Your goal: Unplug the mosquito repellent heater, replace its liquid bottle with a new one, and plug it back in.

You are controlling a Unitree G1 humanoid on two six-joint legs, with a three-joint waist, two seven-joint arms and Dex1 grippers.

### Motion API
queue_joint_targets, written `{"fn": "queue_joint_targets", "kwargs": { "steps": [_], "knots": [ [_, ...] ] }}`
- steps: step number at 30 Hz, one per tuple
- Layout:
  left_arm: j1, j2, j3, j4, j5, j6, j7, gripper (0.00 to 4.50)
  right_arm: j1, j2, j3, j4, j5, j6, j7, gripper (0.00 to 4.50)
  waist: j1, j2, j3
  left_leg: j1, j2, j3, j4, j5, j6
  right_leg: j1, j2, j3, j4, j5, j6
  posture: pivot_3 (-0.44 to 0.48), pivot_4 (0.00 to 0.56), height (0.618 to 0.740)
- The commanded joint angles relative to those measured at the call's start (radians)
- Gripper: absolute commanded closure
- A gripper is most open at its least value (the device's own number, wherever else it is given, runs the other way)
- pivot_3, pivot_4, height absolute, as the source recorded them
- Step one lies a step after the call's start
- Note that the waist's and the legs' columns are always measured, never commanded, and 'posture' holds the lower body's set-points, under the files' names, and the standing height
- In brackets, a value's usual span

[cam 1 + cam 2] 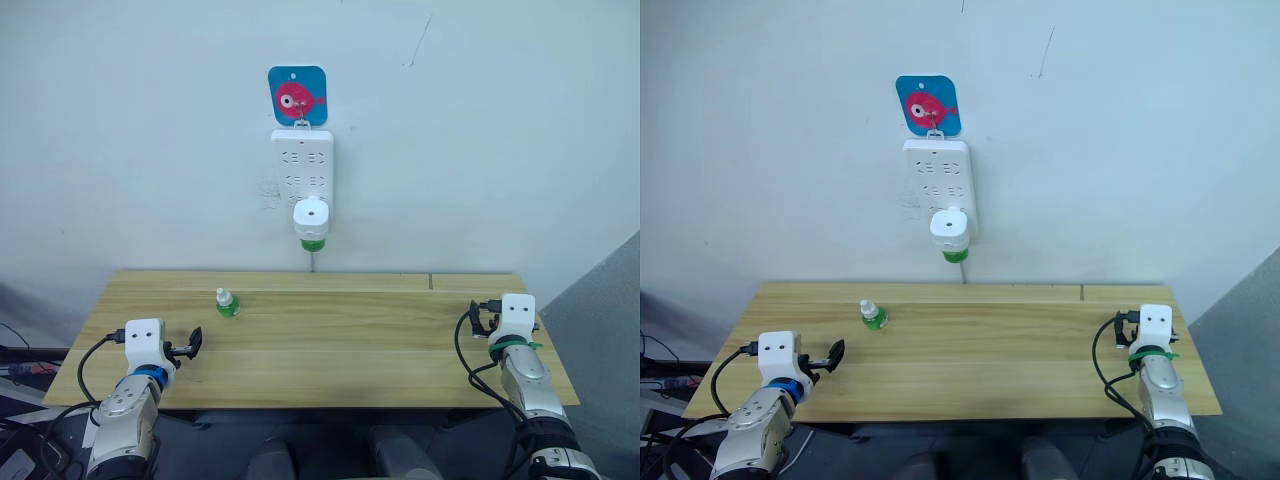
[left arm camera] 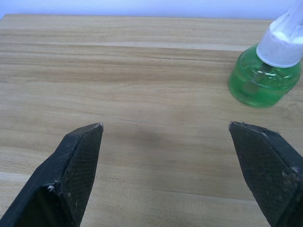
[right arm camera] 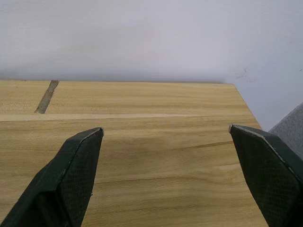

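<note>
On the wall, the rounded white plastic mosquito repellent heater [image 1: 311, 216] sits plugged into the long white power strip [image 1: 302, 165]. Both pincers, left [image 1: 190, 345] and right [image 1: 478, 318], rest spread and empty. A skewed pull could unhook the strip, which hangs loosely.

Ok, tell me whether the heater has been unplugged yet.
No, the heater sits plugged into the wall power strip.

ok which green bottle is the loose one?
The green bottle standing on the table, near the left gripper. The other sits under the heater on the wall.
</note>
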Motion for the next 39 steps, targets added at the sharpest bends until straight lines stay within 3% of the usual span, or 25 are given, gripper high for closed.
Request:
{"fn": "queue_joint_targets", "kwargs": {
  "steps": [1,17,21,26,31,36,39],
  "knots": [
    [-0.02,0.017,0.011,-0.022,0.011,-0.024,0.007,0.0,-0.007,-0.006,-0.021,-0.008,0.008,-0.014,-0.01,0.06,0.0,0.0,0.0,0.0,0.0,0.0,0.0,0.0,0.0,0.0,0.0,0.0,0.0,0.0,0.0,0.071,0.109,0.74],
    [0.02,0.021,0.031,-0.08,-0.014,0.001,-0.013,0.0,-0.015,-0.025,-0.011,-0.015,-0.003,-0.019,0.024,0.06,0.0,0.0,0.0,0.0,0.0,0.0,0.0,0.0,0.0,0.0,0.0,0.0,0.0,0.0,0.0,0.081,0.114,0.74],
    [0.106,0.042,0.112,-0.261,-0.14,0.102,-0.074,0.0,0.003,-0.03,0.006,-0.127,0.019,0.023,0.088,0.06,-0.003,0.0,0.001,0.0,0.001,0.0,-0.001,0.0,0.0,0.0,0.0,0.0,0.0,0.0,-0.001,0.069,0.134,0.74],
    [0.176,0.156,0.183,-0.546,-0.326,0.301,-0.205,0.0,0.043,-0.068,0.064,-0.433,0.079,0.161,0.249,0.06,0.0,0.001,0.015,0.0,0.001,-0.001,-0.002,0.0,0.0,-0.001,0.0,-0.001,0.001,-0.005,-0.008,0.064,0.171,0.74],
    [0.021,0.322,0.182,-0.666,-0.477,0.482,-0.3,0.0,0.036,-0.083,0.104,-0.786,0.242,0.389,0.361,0.06,0.025,0.003,0.051,0.001,0.001,-0.006,0.0,0.001,-0.001,-0.002,0.0,-0.005,0.001,-0.006,-0.01,0.059,0.195,0.74],
    [-0.312,0.391,0.044,-0.611,-0.478,0.553,-0.358,1.13,-0.049,-0.094,0.154,-1.068,0.426,0.66,0.379,0.0,0.033,0.004,0.07,-0.008,-0.001,-0.006,0.002,0.0,-0.002,-0.004,-0.002,-0.007,0.0,-0.006,-0.005,0.023,0.218,0.74],
    [-0.47,0.379,-0.051,-0.546,-0.445,0.559,-0.411,1.13,-0.111,-0.092,0.18,-1.146,0.498,0.768,0.368,0.0,0.036,0.005,0.072,-0.025,0.0,-0.011,0.008,0.0,-0.003,-0.017,-0.002,-0.014,0.002,0.0,-0.002,0.003,0.225,0.74]
  ]
}}
